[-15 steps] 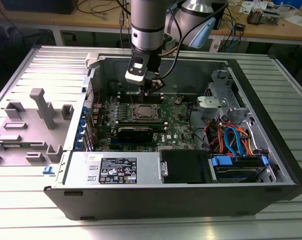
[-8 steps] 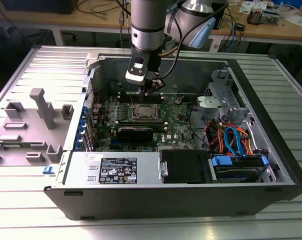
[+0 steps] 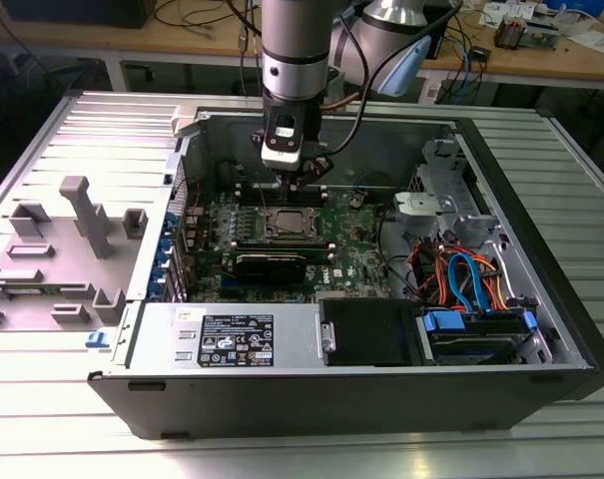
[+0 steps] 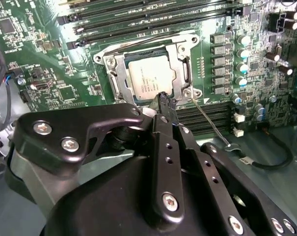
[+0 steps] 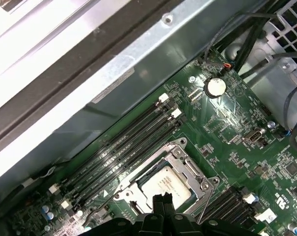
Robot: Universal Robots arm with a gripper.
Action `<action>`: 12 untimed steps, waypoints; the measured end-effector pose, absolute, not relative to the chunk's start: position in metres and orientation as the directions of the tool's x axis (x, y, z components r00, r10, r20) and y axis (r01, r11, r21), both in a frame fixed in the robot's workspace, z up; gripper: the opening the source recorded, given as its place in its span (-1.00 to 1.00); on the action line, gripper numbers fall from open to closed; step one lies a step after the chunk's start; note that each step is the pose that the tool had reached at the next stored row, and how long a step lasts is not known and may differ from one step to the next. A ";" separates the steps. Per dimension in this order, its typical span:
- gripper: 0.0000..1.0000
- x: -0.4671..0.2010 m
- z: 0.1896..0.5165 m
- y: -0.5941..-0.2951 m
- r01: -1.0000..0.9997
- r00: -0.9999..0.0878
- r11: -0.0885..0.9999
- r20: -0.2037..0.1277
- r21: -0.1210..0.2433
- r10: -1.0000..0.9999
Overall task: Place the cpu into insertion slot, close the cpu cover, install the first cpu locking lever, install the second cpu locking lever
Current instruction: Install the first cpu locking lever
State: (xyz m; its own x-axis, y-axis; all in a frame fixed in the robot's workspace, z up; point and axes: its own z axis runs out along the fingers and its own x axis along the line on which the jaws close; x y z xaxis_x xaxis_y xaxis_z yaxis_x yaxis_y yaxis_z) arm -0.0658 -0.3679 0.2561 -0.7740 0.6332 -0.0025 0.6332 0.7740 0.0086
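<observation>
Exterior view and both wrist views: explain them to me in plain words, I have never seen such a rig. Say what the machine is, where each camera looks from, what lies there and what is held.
The machine is a robot arm ending in a gripper. The exterior view looks from off the arm at an open computer case lying on a ribbed metal table. Both wrist views ride on the arm and look past the gripper at the green motherboard. There the cpu is seated, the cpu cover lying flat around it. The gripper hangs close to it, shut, with nothing visibly held.
</observation>
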 end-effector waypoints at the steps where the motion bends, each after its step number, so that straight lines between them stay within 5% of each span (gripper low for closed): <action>1: -0.79 -0.066 0.257 -0.368 0.631 -0.776 0.776 -0.002 0.009 0.631; 12: -0.79 -0.066 0.270 -0.368 0.581 -0.814 0.814 -0.002 0.008 0.581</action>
